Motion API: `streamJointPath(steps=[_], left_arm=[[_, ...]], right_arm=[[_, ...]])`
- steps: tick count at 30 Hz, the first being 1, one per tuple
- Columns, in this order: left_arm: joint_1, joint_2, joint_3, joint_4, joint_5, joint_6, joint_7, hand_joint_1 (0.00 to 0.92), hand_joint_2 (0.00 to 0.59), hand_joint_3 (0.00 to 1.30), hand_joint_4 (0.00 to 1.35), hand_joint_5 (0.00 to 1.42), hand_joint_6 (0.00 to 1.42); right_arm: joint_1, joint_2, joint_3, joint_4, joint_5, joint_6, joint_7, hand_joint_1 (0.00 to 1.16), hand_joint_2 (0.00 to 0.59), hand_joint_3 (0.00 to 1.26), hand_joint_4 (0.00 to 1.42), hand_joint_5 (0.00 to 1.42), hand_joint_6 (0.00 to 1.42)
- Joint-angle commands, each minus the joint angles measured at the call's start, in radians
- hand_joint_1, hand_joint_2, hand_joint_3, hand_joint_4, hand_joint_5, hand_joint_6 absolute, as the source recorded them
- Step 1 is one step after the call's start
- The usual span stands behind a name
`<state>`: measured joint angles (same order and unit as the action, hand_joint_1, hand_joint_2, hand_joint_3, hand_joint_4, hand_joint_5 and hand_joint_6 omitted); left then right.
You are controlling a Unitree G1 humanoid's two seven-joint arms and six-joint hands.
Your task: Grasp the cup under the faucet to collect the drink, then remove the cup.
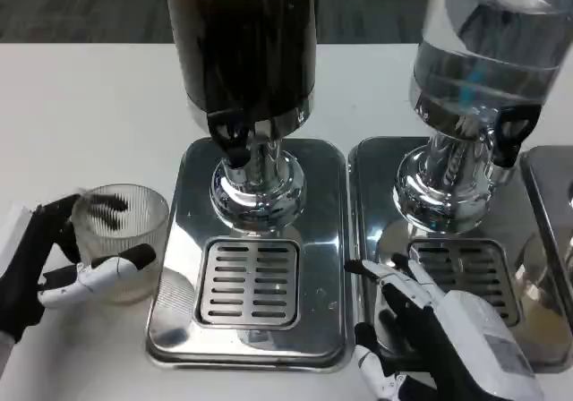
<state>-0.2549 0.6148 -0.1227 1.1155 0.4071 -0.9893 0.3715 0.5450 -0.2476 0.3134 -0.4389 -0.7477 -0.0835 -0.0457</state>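
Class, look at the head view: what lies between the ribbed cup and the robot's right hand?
The left dispenser's steel drip tray with its slotted grate lies between the cup and the right hand.

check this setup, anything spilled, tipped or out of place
Nothing spilled or tipped. The ribbed cup stands upright in the left robot hand, on the table beside the dark dispenser's drip tray, not under its faucet.

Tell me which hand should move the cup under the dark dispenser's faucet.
Left. The left hand already grips the cup beside the drip tray; the right hand rests open, holding nothing.
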Motion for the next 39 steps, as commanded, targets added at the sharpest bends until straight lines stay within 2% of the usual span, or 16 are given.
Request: streamJointPath(steps=[1,8,21,39], left_arm=[[0.022,0.018,0.04,-0.049,-0.014,-0.057,0.028,0.335,0.17,0.54,0.55,0.83,0.88],[0.028,0.001,0.062,-0.089,-0.02,-0.081,-0.003,0.333,0.169,0.54,0.55,0.83,0.89],[-0.043,-0.081,-0.004,-0.063,0.022,-0.061,-0.067,0.34,0.167,0.55,0.55,0.84,0.89],[-0.142,-0.146,-0.074,0.016,0.066,-0.022,-0.073,0.341,0.167,0.55,0.55,0.84,0.89]], right_arm=[[0.004,-0.002,-0.007,-0.012,0.011,-0.002,-0.002,0.55,0.548,0.18,0.14,0.03,0.1],[0.003,-0.002,-0.01,-0.017,0.015,-0.003,-0.002,0.56,0.547,0.18,0.14,0.04,0.1],[0.033,0.009,-0.014,-0.041,0.009,0.0,-0.014,0.57,0.546,0.18,0.14,0.04,0.11],[0.05,0.019,-0.026,-0.072,0.007,0.004,-0.009,0.57,0.553,0.18,0.15,0.04,0.11]])
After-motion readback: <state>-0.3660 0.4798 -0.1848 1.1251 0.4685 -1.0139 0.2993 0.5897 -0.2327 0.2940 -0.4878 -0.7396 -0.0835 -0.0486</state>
